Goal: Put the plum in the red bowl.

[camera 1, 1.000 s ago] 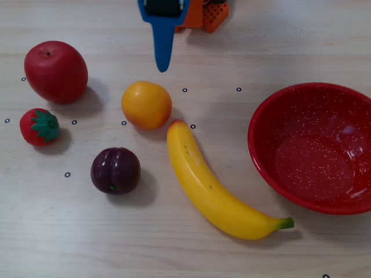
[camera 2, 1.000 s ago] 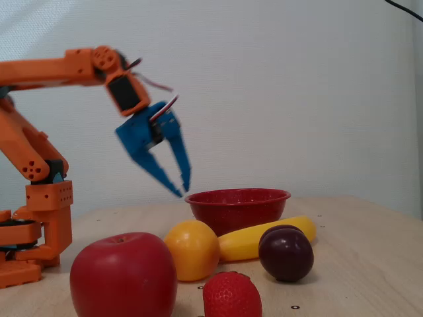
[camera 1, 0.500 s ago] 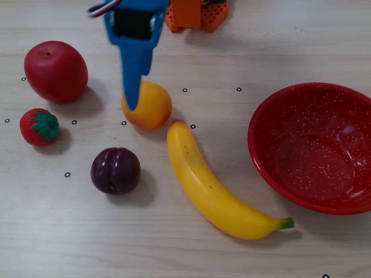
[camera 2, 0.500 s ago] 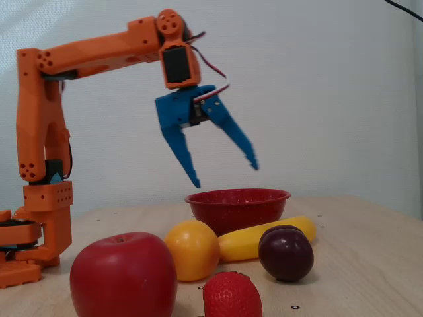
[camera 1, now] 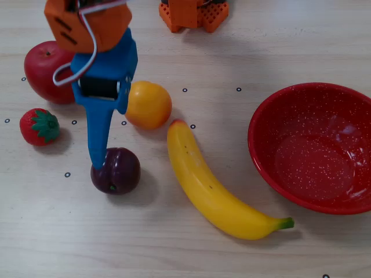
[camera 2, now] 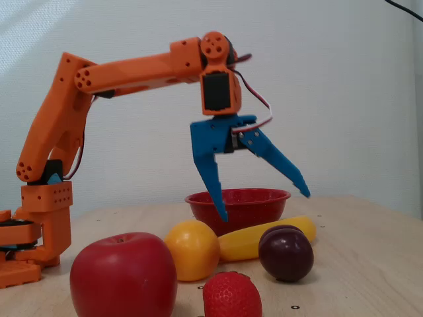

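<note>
The dark purple plum (camera 1: 116,171) lies on the wooden table, left of the banana; it also shows in the side fixed view (camera 2: 285,253). My blue gripper (camera 1: 98,142) is open and empty. In the side fixed view the gripper (camera 2: 263,203) hangs just above the plum with its jaws spread wide. From above, one fingertip (camera 1: 97,164) overlaps the plum's left edge. The red speckled bowl (camera 1: 313,147) stands empty at the right; in the side view the bowl (camera 2: 238,198) is behind the gripper.
An orange (camera 1: 148,104) sits close above the plum, a banana (camera 1: 214,185) lies between plum and bowl. A red apple (camera 1: 46,69) and a strawberry (camera 1: 39,126) are at the left. The arm's base (camera 1: 194,14) stands at the top edge.
</note>
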Motion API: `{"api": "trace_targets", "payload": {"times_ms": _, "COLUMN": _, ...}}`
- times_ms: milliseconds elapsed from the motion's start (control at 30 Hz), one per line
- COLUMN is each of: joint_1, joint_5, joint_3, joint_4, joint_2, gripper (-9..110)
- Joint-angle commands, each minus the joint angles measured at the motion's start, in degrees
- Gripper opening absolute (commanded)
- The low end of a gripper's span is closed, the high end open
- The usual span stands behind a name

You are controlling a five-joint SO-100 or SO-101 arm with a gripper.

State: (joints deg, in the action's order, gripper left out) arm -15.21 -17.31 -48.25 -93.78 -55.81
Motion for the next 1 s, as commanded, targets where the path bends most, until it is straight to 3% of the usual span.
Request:
{"api": "trace_targets", "payload": {"times_ms": 0, "joint_1": -0.4, "joint_5": -2.0, "joint_3": 6.5, "joint_4": -1.2, "joint_2": -1.0, "gripper": 54}}
{"api": "trace_targets", "payload": {"times_ms": 967, "joint_1": 1.1, "joint_5": -6.2, "joint_3": 11.0, "joint_4": 5.9, "joint_2": 11.3, "gripper": 54}}
